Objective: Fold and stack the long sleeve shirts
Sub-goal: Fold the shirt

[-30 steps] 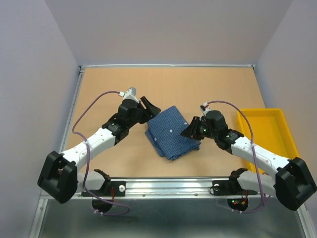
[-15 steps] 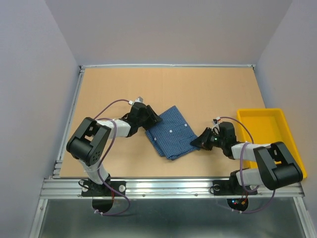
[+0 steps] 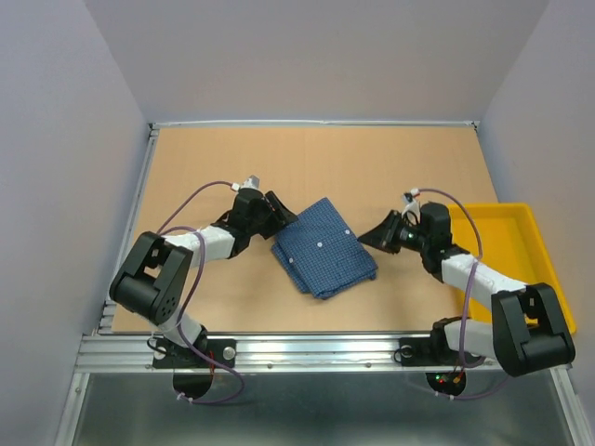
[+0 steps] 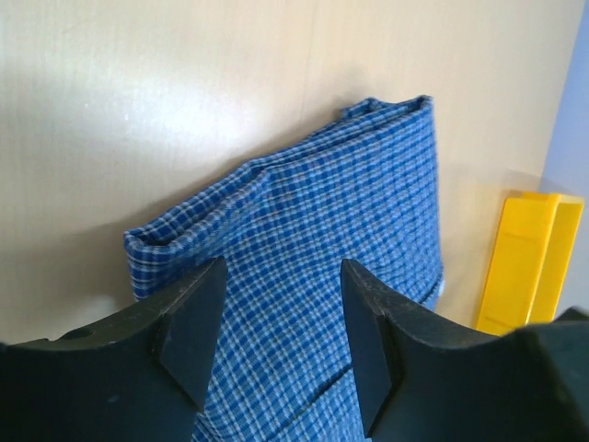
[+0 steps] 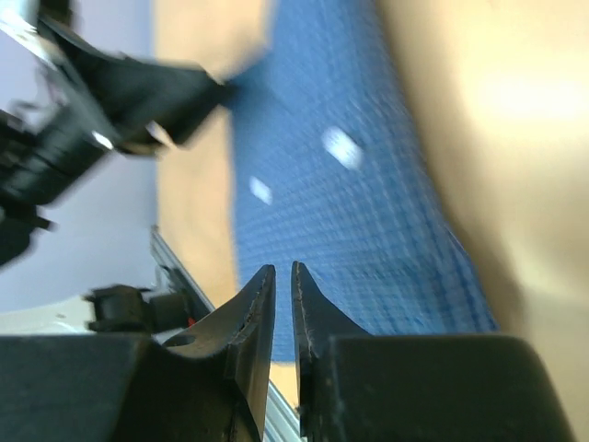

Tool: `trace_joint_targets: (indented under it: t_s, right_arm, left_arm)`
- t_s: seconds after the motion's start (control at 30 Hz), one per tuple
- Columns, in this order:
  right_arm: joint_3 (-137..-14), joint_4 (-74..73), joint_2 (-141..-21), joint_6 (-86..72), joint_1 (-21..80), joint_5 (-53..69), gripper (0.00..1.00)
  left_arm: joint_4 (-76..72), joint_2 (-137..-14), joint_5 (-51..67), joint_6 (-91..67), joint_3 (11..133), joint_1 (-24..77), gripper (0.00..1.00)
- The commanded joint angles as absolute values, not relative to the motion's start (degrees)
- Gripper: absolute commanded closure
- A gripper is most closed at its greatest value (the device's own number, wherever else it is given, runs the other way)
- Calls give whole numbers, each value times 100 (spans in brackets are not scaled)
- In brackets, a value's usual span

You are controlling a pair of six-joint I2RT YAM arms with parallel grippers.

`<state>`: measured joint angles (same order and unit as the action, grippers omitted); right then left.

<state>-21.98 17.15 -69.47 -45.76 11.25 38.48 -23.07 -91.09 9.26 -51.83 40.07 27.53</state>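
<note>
One long sleeve shirt (image 3: pixel 323 251), blue fine-checked with small white buttons, lies folded into a compact rectangle in the middle of the table. My left gripper (image 3: pixel 286 212) stands open at the shirt's upper-left corner. In the left wrist view its gripper (image 4: pixel 282 267) hovers over the checked cloth (image 4: pixel 350 203) with nothing between the fingers. My right gripper (image 3: pixel 365 239) is just off the shirt's right edge. In the right wrist view that gripper (image 5: pixel 282 269) has its jaws drawn almost together, a thin slit between them, holding nothing. The blurred shirt (image 5: pixel 368 212) lies beyond it.
A yellow plastic tray (image 3: pixel 535 216) sits at the table's right edge, seen as a tray (image 4: pixel 529 258) behind the shirt in the left wrist view. The left arm (image 5: pixel 120 92) shows across the shirt in the right wrist view. A metal rail (image 3: pixel 316 348) runs along the near edge.
The right gripper has moved from the shirt's lower-right corner up to its right edge, and its jaws have narrowed. The left gripper shifted slightly at the upper-left corner. The shirt lies as before.
</note>
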Motion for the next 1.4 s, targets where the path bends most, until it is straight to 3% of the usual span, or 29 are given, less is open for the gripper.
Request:
trace_joint_targets:
  t_s: [0.0,0.37,0.47,0.73,0.87,1.03,1.23,1.37]
  right_arm:
    - [-3645,1801,-7188,-4508,1142,4157,81]
    - [-5852,3145,-9939,-4948,1977,3736,81]
    - [-5880,4039,-10721,-5324,2013,3621,81]
    - [-5845,4667,-12313,-5397,1987,3331,85]
    - [-5678,4720,-12305,-5344,1890,3427,85]
    - [-5353,4693,-11278,-5335,1828,3594,85]
    - [-4405,4720,-10040,-5590,1837,3612,84]
    - [-3719,4746,-9625,-5537,1846,3577,84]
  left_arm:
    - [-2110,-8561,730,-4817,4315,2777,36]
    - [-2135,-9254,817,-4631,4720,2777,39]
    - [-2338,-9448,861,-4842,4571,2795,40]
    - [-2584,-9975,853,-5062,4210,2742,42]
    - [-2549,-9914,905,-4957,4166,2549,43]
    - [-1794,-9177,1037,-4527,4500,2627,39]
    - [-1099,-8035,1089,-4333,4745,3645,36]
    - [-1055,-7998,1362,-4718,4676,4385,36]
